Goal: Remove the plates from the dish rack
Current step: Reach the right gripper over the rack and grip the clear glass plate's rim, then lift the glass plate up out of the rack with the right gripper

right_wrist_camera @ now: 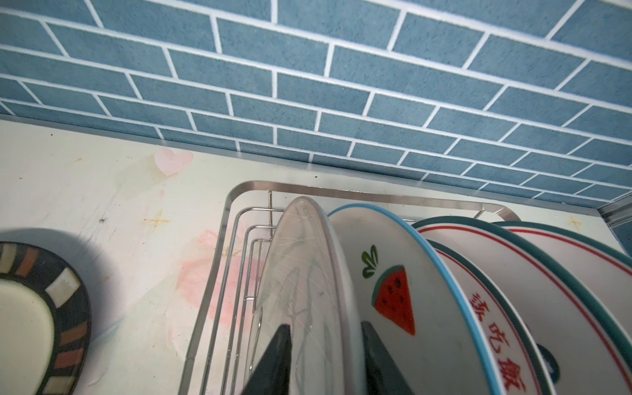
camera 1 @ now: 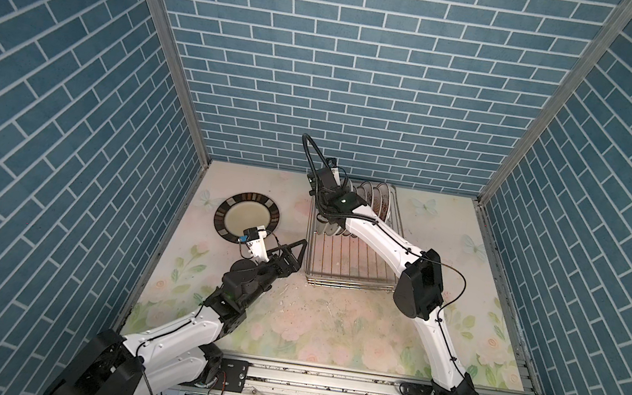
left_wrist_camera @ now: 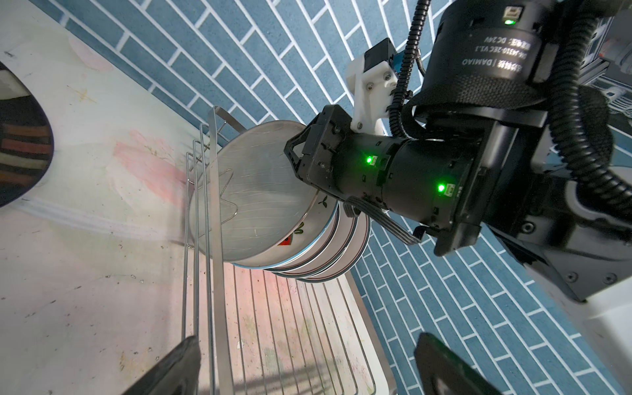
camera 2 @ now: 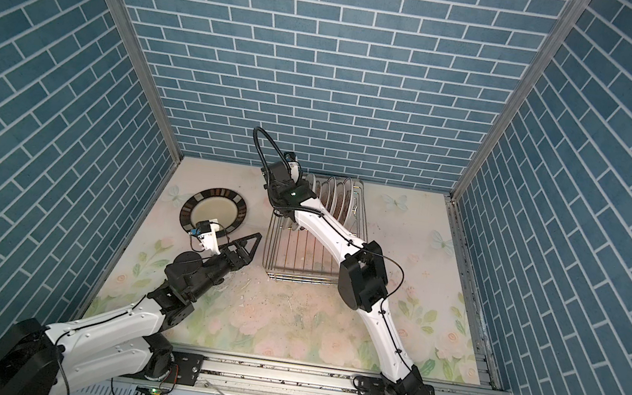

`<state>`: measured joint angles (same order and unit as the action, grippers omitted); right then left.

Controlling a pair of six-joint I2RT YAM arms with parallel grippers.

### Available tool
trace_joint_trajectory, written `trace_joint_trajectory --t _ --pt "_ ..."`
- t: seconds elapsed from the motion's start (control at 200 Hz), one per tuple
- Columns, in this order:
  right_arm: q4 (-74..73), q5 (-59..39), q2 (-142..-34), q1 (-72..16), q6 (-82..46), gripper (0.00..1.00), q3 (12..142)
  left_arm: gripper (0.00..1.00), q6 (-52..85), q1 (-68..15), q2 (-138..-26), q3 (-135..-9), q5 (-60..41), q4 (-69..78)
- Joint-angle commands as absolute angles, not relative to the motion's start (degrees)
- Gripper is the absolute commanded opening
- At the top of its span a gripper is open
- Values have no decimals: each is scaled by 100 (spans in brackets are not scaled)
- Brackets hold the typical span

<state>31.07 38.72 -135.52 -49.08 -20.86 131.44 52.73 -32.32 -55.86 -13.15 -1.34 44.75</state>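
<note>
**Right jaws astride the end plate in the rack, left jaws wide and empty**

We see the rectangular silver wire dish rack at the back middle of the floral-printed counter, with round plates standing on edge in a row at its far end. The right jaws, narrowed, sit either side of the plate at the row's left end, a pale grey plate with fine white lines. One finger is between it and the white watermelon-slice plate; we cannot tell whether they press it. The left jaws stand wide apart, holding nothing, just beside the rack's left side. A large dark-rimmed round plate lies flat on the counter, left of the rack.
</note>
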Motion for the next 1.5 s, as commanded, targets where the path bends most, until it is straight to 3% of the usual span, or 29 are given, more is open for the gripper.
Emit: trace_joint_trajectory --t 0.0,0.66,0.895,1.04,1.496 --pt "3319 4083 -13676 -4887 -2384 31 13321 100 5310 -3270 -5502 -1299 -40 4316" --pt "2844 4561 -13773 -4929 -2043 6 13331 100 5271 -3266 -4680 -1102 748 3488" --pt "2474 5306 -13748 -5113 -1478 0 13435 100 5141 -3261 -4408 -1114 807 3184" --pt "2200 5789 -13645 -5220 -983 0 13409 100 4911 -3263 -4154 -1325 814 2512" --pt "1287 6021 -12978 -5370 -177 0 12817 100 4899 -3261 -4362 -1342 691 2675"
